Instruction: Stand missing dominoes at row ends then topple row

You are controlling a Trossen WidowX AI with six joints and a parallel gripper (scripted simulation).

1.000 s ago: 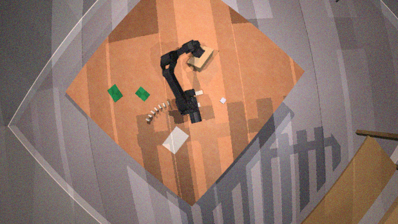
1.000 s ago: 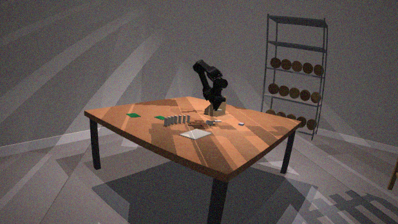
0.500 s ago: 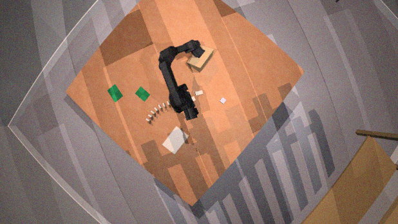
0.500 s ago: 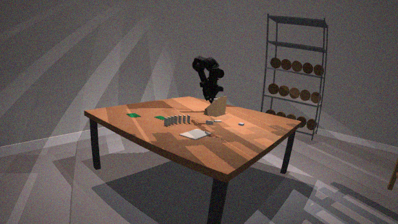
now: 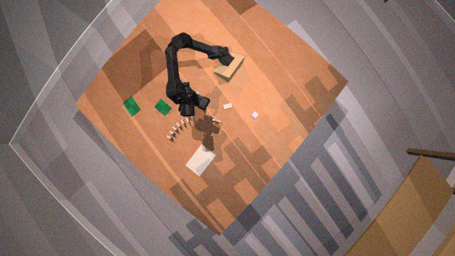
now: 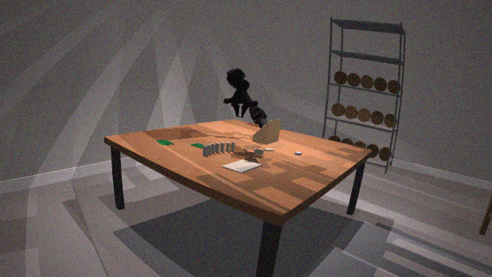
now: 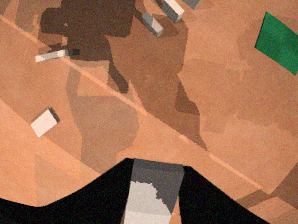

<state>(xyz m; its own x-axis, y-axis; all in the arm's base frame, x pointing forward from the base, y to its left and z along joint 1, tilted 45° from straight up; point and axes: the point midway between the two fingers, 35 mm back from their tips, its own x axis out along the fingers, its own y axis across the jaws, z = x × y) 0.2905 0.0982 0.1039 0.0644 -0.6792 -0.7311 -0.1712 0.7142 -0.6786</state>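
A curved row of several white dominoes (image 5: 178, 125) (image 6: 216, 147) stands upright; its near end (image 7: 151, 24) shows at the top of the wrist view. My gripper (image 6: 240, 115) (image 7: 156, 169) is high above the table and shut on a domino (image 7: 152, 192), grey in shade at one end and white lower down. In the top view the arm hides its fingertips. A second loose domino (image 5: 216, 121) (image 6: 259, 151) (image 7: 50, 55) rests, apparently on its long edge, right of the row. A third loose domino (image 5: 227, 106) (image 6: 269, 150) (image 7: 45, 122) lies flat farther right.
A white plate (image 5: 200, 160) (image 6: 241, 165) lies in front of the row. Two green pads (image 5: 132, 107) (image 5: 163, 107) (image 6: 164, 142) (image 7: 280, 42) lie behind it. A tan wedge (image 5: 235, 68) (image 6: 268, 134) is at the arm's base. A small pale lilac block (image 5: 255, 115) (image 6: 298, 153) lies at the right.
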